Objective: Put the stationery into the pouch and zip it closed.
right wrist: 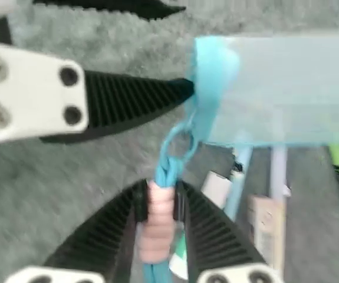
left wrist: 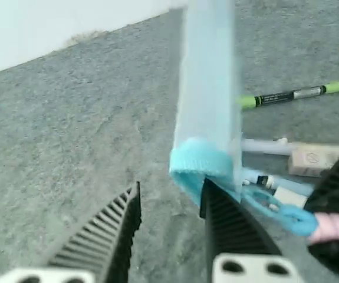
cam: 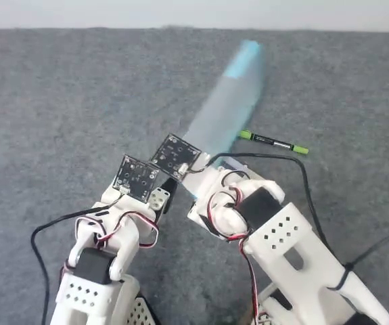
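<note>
Here's the pouch (cam: 224, 108), up off the bench (cam: 59, 95) and slanting away from the 2 arms, pale blue and see-through. The right claw (right wrist: 159, 197) is clamped tight on the pink zip pull (right wrist: 157, 230), with the blue cord running from it up to the pouch's near end. The left claw (left wrist: 169, 203) stands with its jaws apart. The blue-trimmed end of the pouch sits against 1 finger and isn't pinched.

The stationery looks to be out on the bench, not inside. The green pen (cam: 273, 143) lies clear of the pouch, on its right in the high view. A white pen (left wrist: 263, 145) and an eraser (left wrist: 310, 160) lie just beside the pouch's near end.

So I'd call this the zip stage, and most likely opening, since nothing appears loaded. Next, the left claw needs to close on that end and anchor it, so the pull slides along the zip instead of dragging the whole pouch.

The pouch is smeared in every view, so I can't tell how far the zip is open. The right arm covers the bench beneath it in the high view. Another pen or 2 near the eraser are too muddled to name.
</note>
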Tool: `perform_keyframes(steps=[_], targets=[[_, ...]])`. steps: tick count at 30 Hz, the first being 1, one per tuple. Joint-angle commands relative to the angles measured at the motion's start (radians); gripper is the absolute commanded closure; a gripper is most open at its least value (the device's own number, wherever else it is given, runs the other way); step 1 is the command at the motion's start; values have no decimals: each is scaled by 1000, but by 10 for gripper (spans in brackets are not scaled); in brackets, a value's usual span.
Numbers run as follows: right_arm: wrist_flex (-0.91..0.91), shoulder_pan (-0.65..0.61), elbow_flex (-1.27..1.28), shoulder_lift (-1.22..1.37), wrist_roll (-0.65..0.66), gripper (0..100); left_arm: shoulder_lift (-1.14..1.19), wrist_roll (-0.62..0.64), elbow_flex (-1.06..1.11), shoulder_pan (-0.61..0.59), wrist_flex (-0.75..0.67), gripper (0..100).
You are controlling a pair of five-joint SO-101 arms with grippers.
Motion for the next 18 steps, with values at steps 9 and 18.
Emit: perform_keyframes(steps=[9,18], targets=[[-130,179,219,-28,55,992,18,-3,-8,-130,-103,868],[-122,318,176,-28,58,992,20,-3,-8,-143,-104,869]])
